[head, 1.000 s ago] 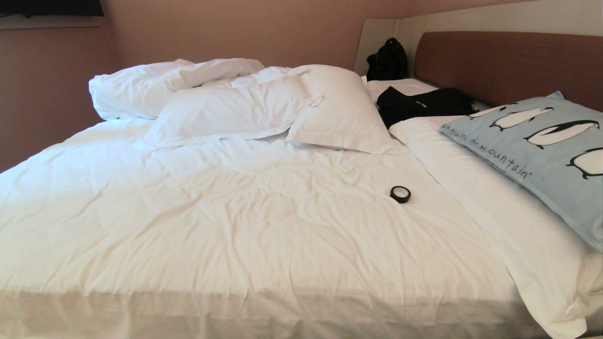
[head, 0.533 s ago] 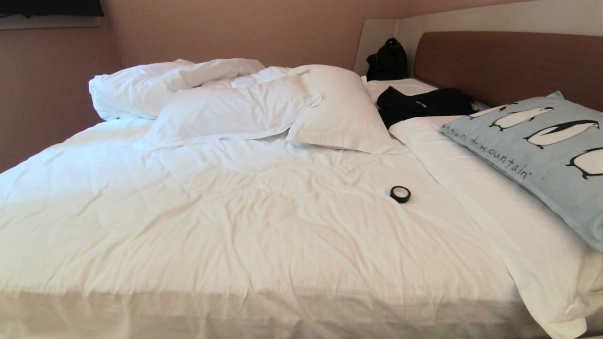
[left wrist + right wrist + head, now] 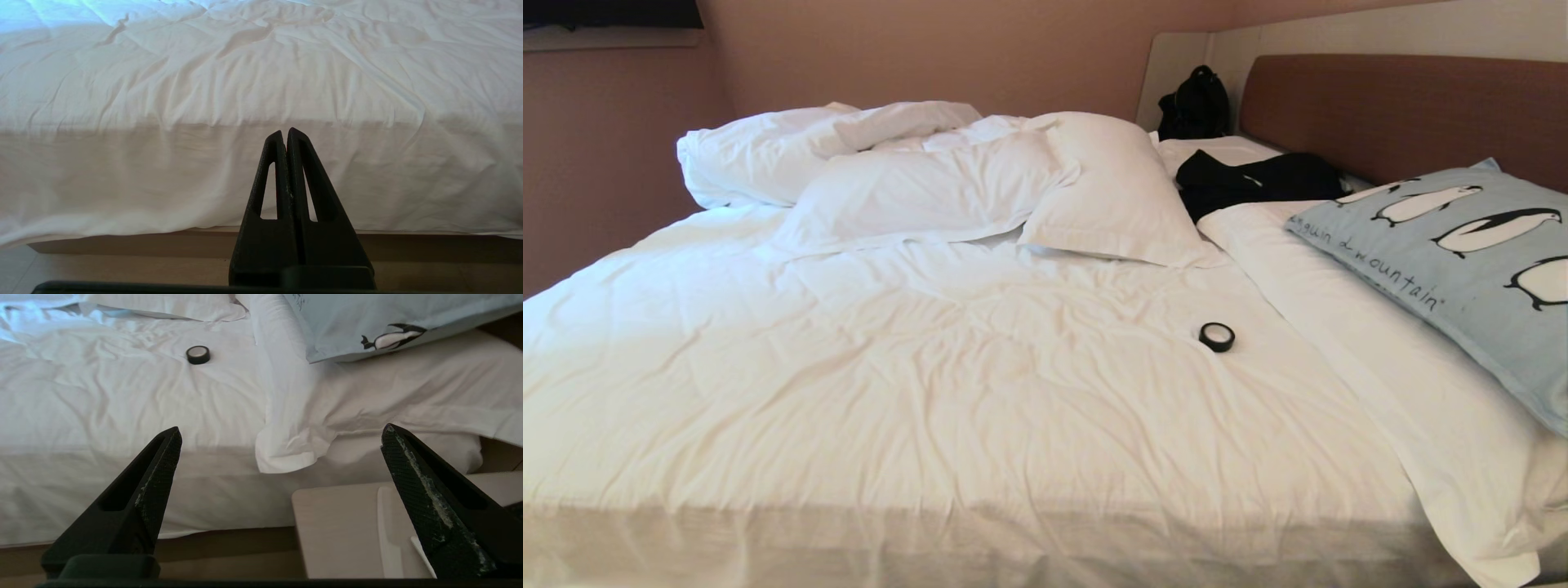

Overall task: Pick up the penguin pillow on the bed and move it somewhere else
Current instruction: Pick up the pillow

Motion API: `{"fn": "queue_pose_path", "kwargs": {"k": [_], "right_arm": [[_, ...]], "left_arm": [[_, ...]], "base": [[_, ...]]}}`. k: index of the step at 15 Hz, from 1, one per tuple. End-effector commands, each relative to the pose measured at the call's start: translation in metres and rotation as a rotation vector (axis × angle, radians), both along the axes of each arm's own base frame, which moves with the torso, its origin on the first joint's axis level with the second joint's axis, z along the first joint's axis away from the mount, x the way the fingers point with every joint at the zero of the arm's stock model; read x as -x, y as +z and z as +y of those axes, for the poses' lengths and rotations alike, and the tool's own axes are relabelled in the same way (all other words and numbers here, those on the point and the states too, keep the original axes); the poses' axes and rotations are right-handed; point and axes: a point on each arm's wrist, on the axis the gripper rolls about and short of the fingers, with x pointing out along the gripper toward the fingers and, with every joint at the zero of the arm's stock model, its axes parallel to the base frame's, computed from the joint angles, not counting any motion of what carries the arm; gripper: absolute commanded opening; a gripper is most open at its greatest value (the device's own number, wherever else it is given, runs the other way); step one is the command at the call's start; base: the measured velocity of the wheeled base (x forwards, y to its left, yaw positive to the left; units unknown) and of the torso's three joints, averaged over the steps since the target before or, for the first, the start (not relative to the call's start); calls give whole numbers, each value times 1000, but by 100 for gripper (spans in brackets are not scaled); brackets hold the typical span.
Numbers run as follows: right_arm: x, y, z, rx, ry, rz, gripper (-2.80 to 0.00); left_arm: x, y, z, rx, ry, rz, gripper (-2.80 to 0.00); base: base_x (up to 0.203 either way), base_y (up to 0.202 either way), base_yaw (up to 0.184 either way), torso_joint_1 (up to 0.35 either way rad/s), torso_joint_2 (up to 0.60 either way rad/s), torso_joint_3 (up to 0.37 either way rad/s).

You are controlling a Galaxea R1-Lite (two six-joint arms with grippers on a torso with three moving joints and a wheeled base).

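The penguin pillow [image 3: 1454,261] is lying at the far right of the bed [image 3: 947,392], leaning up near the brown headboard [image 3: 1405,114], with its penguin side facing up. Nothing is touching it. Neither arm is showing in the head view. The right gripper [image 3: 282,435] is hanging low by the near edge of the bed, over a pale side table [image 3: 339,526]. Its two fingers are spread as wide as they go, and there is nothing between them. It is pointing across the sheets toward the pillow's near corner [image 3: 392,322], but it is well apart from it. The left gripper [image 3: 286,132] is sitting low by the near side of the bed with its fingers pressed tight together, holding nothing. It looks parked. In the head view, nothing is changing from the earlier pictures: the pillow, the small black tape roll [image 3: 1217,336] in the middle of the bed, the white pillows [image 3: 947,180] at the far left and the black clothes [image 3: 1250,181] by the headboard are all sitting in the same spots. So the pick has not begun. The wide fingers look ready for a reach to the pillow.
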Motion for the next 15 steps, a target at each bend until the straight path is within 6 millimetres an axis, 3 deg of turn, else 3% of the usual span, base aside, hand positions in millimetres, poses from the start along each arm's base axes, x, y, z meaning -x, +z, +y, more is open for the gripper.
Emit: {"fn": "queue_pose_path", "kwargs": {"k": [1, 10, 15], "right_arm": [[-10, 13, 0, 229, -35, -218, 0], [-49, -44, -1, 211, -13, -45, 0], [-55, -59, -1, 184, -4, 7, 0]], "left_arm": [[0, 0, 0, 0, 1, 1, -280], [0, 0, 0, 0, -1, 1, -280], [0, 0, 0, 0, 1, 1, -280]], "base": [[0, 0, 0, 0, 0, 0], [0, 0, 0, 0, 0, 0], [0, 0, 0, 0, 0, 0]]}}
